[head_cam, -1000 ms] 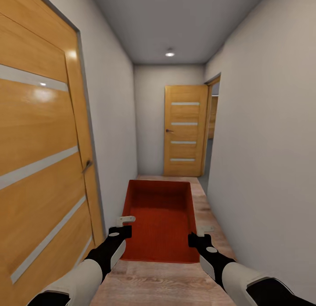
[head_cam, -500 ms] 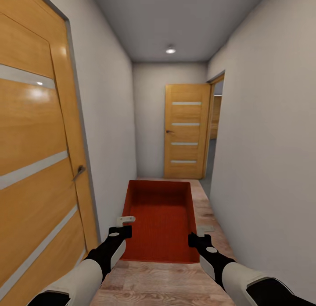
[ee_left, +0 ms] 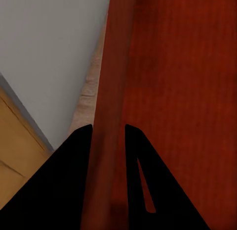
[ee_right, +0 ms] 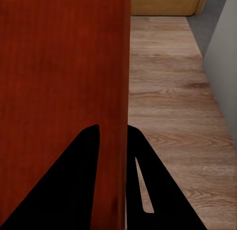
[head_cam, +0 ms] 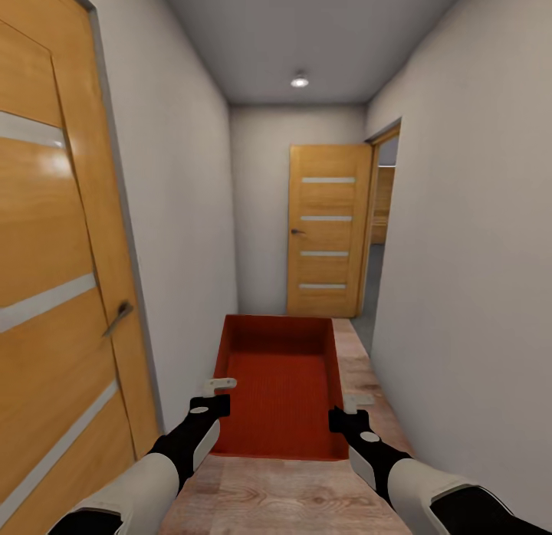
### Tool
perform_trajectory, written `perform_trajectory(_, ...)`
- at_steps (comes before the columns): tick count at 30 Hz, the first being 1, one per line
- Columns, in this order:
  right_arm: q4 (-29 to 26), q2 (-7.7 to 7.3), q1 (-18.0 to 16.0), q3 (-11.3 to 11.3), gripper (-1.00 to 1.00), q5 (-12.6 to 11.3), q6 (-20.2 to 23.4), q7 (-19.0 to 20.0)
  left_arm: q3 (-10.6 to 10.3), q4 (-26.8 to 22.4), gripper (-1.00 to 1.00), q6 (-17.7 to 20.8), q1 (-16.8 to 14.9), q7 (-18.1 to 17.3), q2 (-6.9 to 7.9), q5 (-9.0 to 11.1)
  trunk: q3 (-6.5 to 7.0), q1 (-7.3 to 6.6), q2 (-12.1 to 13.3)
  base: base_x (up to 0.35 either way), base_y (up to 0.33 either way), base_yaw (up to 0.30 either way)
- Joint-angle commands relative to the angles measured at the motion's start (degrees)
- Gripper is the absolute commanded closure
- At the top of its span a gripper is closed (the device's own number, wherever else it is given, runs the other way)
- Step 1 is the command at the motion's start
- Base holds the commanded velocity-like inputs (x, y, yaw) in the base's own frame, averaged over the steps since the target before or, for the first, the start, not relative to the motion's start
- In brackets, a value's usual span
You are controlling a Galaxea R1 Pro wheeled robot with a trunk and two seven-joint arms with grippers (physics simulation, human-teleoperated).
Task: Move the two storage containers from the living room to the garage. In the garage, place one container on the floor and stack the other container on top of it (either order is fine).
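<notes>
As left door (head_cam: pixel 54 290) slid nearer, container (head_cam: pixel 280 382) stayed gripped.

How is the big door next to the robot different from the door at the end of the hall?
The near door on the left looks huge and runs off the picture; the far door looks small and shows whole. The near door's handle is on its right edge, the far door's on its left. Both are orange wood with pale stripes.

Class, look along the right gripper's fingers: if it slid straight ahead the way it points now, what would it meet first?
Probably nothing soon: the right gripper already straddles the storage container wall, so it would slide along it; beyond lies open wood floor, though depth is unclear.
</notes>
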Motion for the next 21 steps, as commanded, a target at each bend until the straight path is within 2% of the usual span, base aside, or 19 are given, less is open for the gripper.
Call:
perform_trajectory(1, -0.1, -0.59, 0.0, -2.0, 1.00, -0.1, -0.1, -0.3, 3.6, -0.2, 1.00, 0.4, -0.1, 0.6, 3.88, 0.3, -0.08, 0.04, -0.1, 0.323, 0.000, 0.000)
perform_trajectory(21, -0.5, -0.70, 0.0, -1.9, 1.00, 0.2, -0.1, -0.5, 3.6, -0.2, 1.00, 0.4, -0.1, 0.6, 4.08, 0.3, -0.08, 0.04, -0.1, 0.323, 0.000, 0.000)
